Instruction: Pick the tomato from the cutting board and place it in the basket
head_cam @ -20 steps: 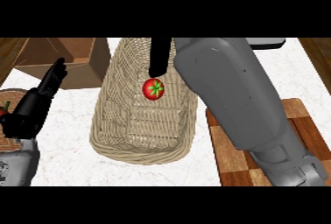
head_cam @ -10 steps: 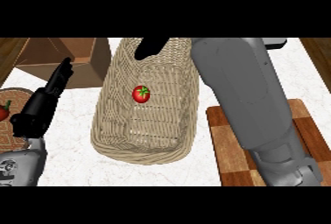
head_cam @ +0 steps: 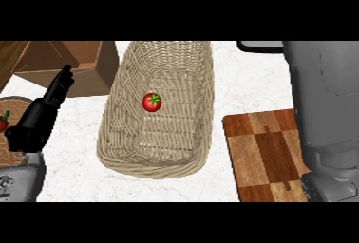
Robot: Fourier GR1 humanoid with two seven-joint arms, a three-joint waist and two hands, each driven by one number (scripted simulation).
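The tomato (head_cam: pixel 151 102) lies inside my basket (head_cam: pixel 119 156), on the woven floor a little toward the far end and nearer the left wall, apart from both walls as far as I can tell, with its green stem cap turned up and to the right. The cutting board (head_cam: pixel 263 156) sits on the counter (head_cam: pixel 77 175) just right of the basket and carries nothing that I can see. My left hand (head_cam: pixel 42 116) shows at the left edge, fingers straight and pointing away from me, holding nothing, resting beside the basket. My right forearm (head_cam: pixel 326 104) fills the right side, but the right hand itself is out of view, so I cannot say how its fingers stand. Judging from how things lie, the placing looks done. If I had to take the tomato again, I judge it light, smooth and round, so likely to roll on the ribbed weave and to slip from a pinch set too high; its skin would bruise under a hard squeeze. I would close round its widest girth from above, thumb opposite fingers, keeping clear of the stem cap. A brown box (head_cam: pixel 70 66) stands behind my left hand
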